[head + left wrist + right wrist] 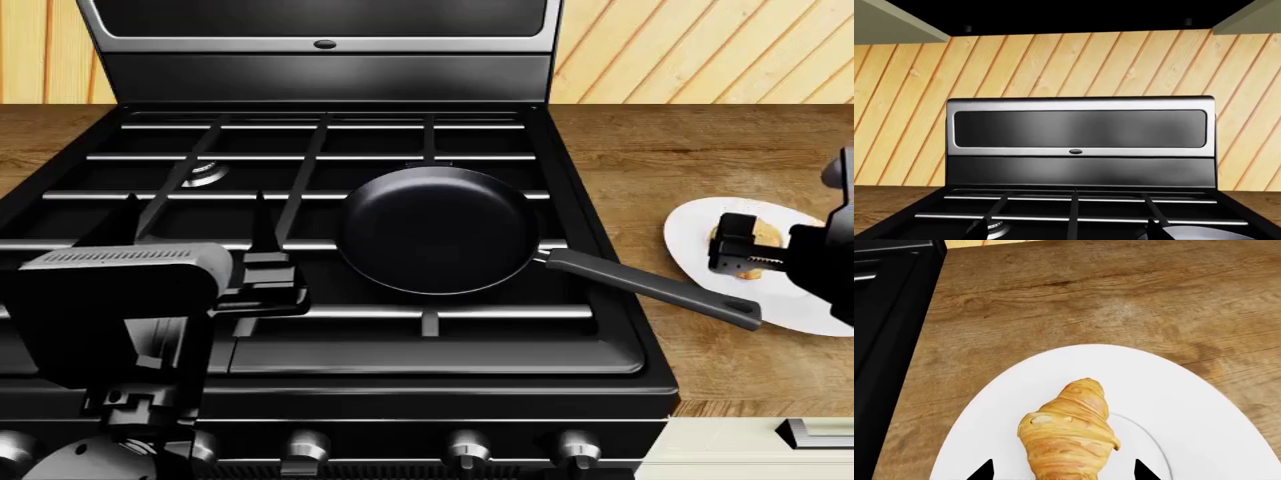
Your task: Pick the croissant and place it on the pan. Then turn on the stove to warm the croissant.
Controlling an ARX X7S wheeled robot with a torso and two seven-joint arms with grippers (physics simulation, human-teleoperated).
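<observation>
The croissant (1067,432) lies on a round white plate (1187,405) on the wooden counter to the right of the stove (334,150). My right gripper (1062,472) is open, one fingertip on each side of the croissant, not closed on it. In the head view the right gripper (737,262) hides most of the croissant (767,235). The black pan (434,230) sits empty on the stove grates, its handle (654,285) pointing toward the plate (801,300). My left gripper (196,215) is open and empty above the stove's left grates; it also shows in the left wrist view (1067,232).
Silver knobs (467,445) run along the stove front. A steel backguard (1081,130) stands behind the grates, with a wood-panel wall (1074,65) beyond. A burner (994,229) lies under the left gripper. Wooden counter (1087,300) surrounds the plate.
</observation>
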